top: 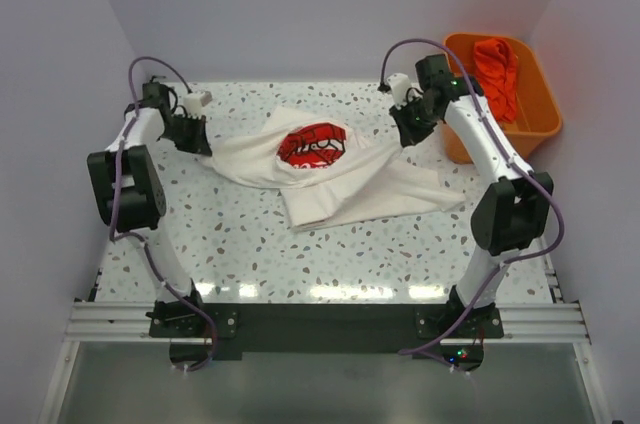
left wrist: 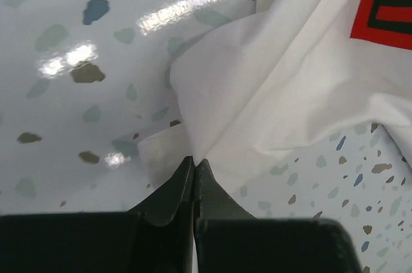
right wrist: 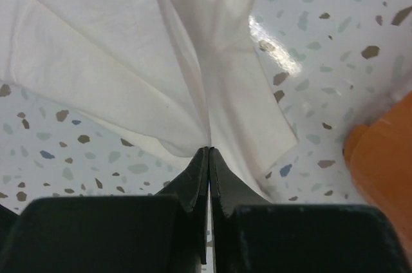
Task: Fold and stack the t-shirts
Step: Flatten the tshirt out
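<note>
white t-shirt [top: 345,184] with red print sprawled on the speckled table [top: 250,239], strung between both arms, left gripper [left wrist: 194,162] pinched tight on its left edge, right gripper [right wrist: 209,152] clamped on its right edge, fabric fanning away from each, orange tub [top: 535,116] far right

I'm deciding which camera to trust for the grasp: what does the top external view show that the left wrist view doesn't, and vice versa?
Only the top external view shows the whole soft white cotton t-shirt lying between both arms, the right pincer at its right side, and the rigid orange plastic tub holding an orange cloth. Only the left wrist view shows close up the left pincer shut on a fold of white fabric. Both show the shirt, its red print and the speckled white table.
</note>
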`<state>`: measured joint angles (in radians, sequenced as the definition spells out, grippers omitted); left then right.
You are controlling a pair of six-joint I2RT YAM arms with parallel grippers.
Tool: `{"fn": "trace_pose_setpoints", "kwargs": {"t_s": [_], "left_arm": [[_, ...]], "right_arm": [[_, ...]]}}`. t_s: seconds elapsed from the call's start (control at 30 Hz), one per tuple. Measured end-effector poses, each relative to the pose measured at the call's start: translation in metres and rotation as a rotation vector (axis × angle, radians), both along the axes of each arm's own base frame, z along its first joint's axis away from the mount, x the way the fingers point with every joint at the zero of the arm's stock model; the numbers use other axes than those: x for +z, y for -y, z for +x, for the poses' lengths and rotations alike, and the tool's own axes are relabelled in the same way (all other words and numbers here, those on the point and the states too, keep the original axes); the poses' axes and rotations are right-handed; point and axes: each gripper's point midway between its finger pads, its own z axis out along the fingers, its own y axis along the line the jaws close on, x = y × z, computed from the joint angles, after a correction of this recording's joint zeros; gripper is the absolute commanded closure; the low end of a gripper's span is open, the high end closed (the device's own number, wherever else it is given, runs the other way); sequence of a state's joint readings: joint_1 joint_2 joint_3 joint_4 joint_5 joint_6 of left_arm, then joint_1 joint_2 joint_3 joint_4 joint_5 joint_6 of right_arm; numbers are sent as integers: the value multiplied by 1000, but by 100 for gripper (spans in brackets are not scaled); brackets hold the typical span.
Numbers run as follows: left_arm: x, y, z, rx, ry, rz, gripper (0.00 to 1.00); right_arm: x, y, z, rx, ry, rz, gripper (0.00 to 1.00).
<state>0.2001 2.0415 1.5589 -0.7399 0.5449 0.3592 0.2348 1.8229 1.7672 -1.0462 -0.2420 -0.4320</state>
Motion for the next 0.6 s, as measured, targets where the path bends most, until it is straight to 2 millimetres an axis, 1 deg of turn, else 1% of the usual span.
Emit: {"fn": "trace_pose_setpoints", "kwargs": {"t_s": [0.03, 0.07, 0.17, 0.23, 0.3, 0.37, 0.4, 0.43, 0.6], "left_arm": [[11, -5, -1, 9, 19, 16, 100], [27, -13, -2, 21, 51, 46, 100], [81, -30, -7, 35, 173, 137, 100], [113, -36, -12, 38, 245, 193, 100], [128, -41, -15, 48, 279, 237, 100], [127, -46, -15, 60, 277, 268, 100], [117, -50, -13, 75, 249, 280, 100], [114, -51, -13, 77, 240, 282, 100], [58, -57, -8, 101, 93, 271, 100]], "right_arm": [[3, 10, 3, -12, 14, -15, 100], [6, 18, 5, -23, 28, -26, 100], [18, 39, 9, -37, 77, -56, 100], [26, 44, 10, -26, 109, -68, 100], [28, 42, 11, -8, 122, -69, 100], [24, 36, 11, 17, 123, -70, 100], [19, 32, 10, 30, 117, -71, 100], [13, 27, 10, 42, 108, -73, 100], [-23, -10, 13, 134, 55, -80, 100]]}}
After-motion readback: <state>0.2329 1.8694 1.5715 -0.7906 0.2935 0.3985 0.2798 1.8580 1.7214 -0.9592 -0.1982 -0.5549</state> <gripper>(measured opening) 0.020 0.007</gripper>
